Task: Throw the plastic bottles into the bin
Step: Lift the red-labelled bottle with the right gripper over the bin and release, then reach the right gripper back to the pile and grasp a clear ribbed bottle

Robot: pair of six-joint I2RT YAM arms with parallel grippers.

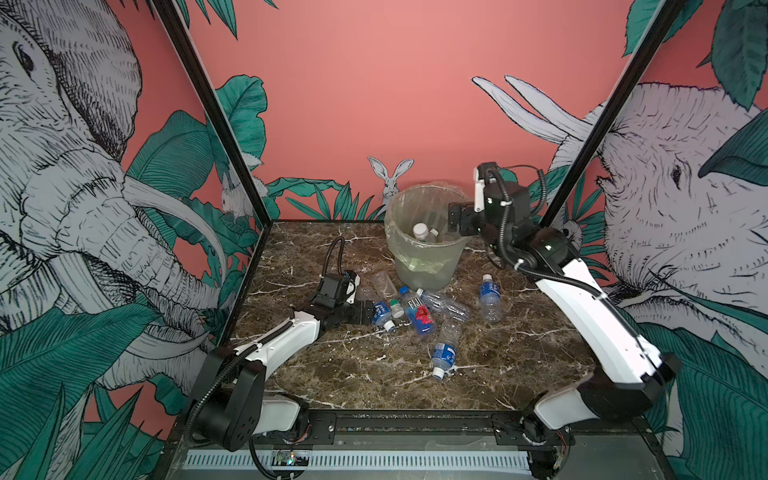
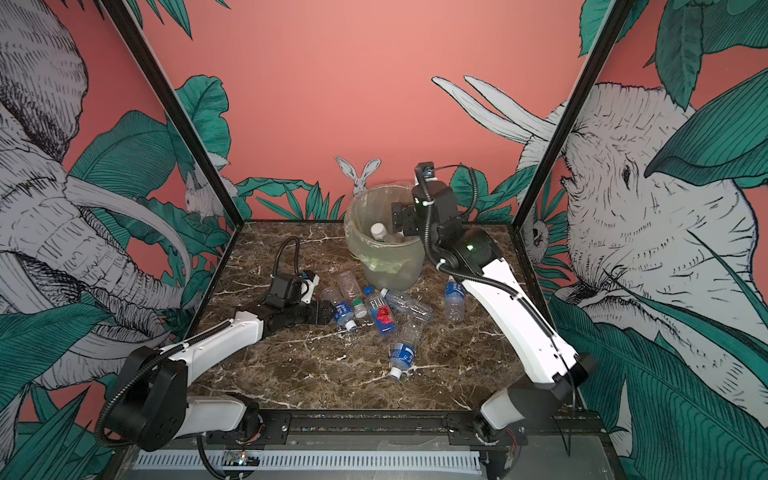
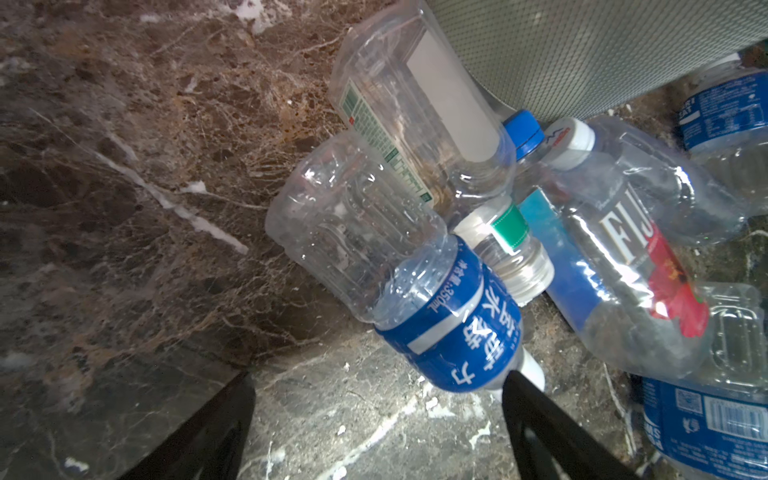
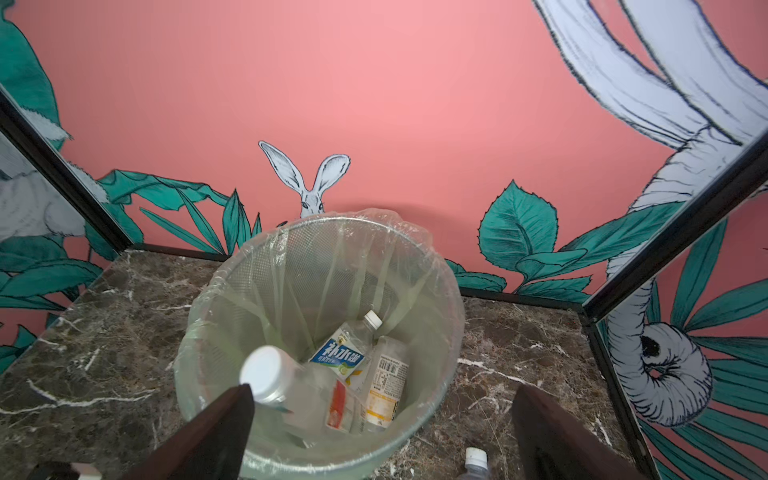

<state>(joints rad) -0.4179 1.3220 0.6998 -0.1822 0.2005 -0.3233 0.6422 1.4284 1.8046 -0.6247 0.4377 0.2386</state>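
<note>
The right gripper (image 1: 456,220) hangs over the round translucent grey-white plastic bin (image 1: 424,266), jaws wide and empty, with clear bottles (image 4: 357,365) inside. The left gripper (image 3: 380,376) is open just short of a blue-labelled clear plastic bottle (image 3: 449,332). It likely needs to advance, then close.

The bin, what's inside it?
Inside the bin are a white-capped bottle, a blue-label bottle and a yellow-label bottle. They cover the bottom, so anything beneath is hidden.
</note>
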